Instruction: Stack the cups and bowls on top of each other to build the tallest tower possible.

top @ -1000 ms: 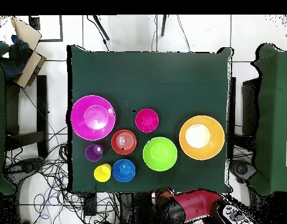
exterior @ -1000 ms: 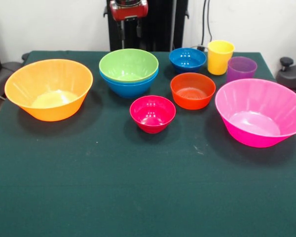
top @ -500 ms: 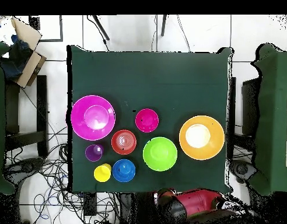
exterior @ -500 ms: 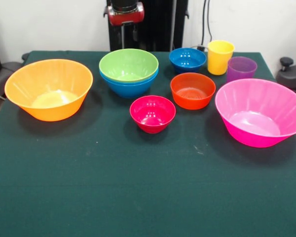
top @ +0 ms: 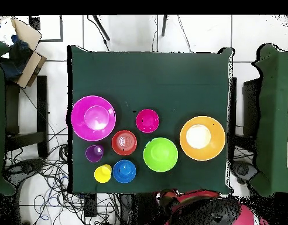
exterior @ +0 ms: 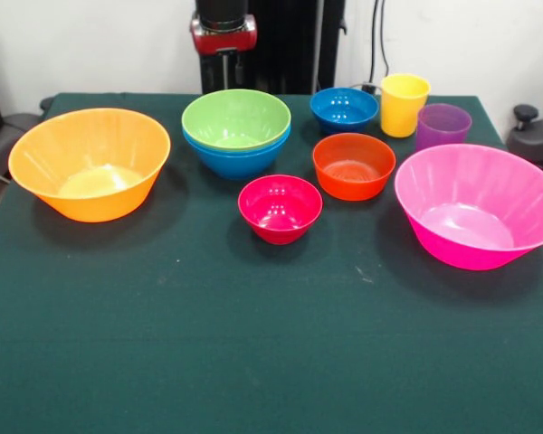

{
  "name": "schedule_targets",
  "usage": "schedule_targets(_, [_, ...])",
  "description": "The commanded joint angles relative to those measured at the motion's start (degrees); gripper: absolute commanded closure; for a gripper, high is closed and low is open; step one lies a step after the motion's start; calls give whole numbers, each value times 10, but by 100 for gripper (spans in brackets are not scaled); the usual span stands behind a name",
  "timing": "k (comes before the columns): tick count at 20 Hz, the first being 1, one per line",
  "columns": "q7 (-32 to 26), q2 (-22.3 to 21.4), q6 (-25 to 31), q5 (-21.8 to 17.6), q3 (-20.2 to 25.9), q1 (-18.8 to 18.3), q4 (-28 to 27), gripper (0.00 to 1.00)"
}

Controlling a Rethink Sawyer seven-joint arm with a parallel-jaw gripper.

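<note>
green cloth table (exterior: 253,362) carrying all ten pieces, none moved into a tower yet. large orange bowl (exterior: 89,163) near one side edge; large pink bowl (exterior: 480,204) near the opposite side edge, well apart from it. green bowl (exterior: 236,119) nested in a light blue bowl (exterior: 238,161), toward the robot's edge, between the two large ones. whether a second light blue bowl sits under it: cannot tell. small dark blue bowl (exterior: 344,108) at the robot's edge, just beside the yellow cup (exterior: 404,104). purple cup (exterior: 442,126) just beside the yellow one, close to the pink bowl's rim. orange-red bowl (exterior: 353,165) between the dark blue bowl and the pink bowl, apart from both. crimson bowl (exterior: 280,208) closest to the table's middle, apart from its neighbours. all bowls and cups upright, mouths up.

red and black arm (exterior: 223,36) drawn back behind the robot's edge of the table, over no piece. fingers not made out in either view; spread or pressed together cannot be told. seen from overhead, red arm body (top: 196,205) lying beyond the table edge, near the green bowl's side.
</note>
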Motion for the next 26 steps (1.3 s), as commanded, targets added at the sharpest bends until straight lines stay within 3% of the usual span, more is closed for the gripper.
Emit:
schedule_targets(1, [57, 34, -35, 2, 14, 16, -84, 0])
schedule_targets(18, [55, 96, -81, 4, 5, 31, -116, 0])
schedule_targets(26, [45, 84, -59, 6, 31, 21, -114, 0])
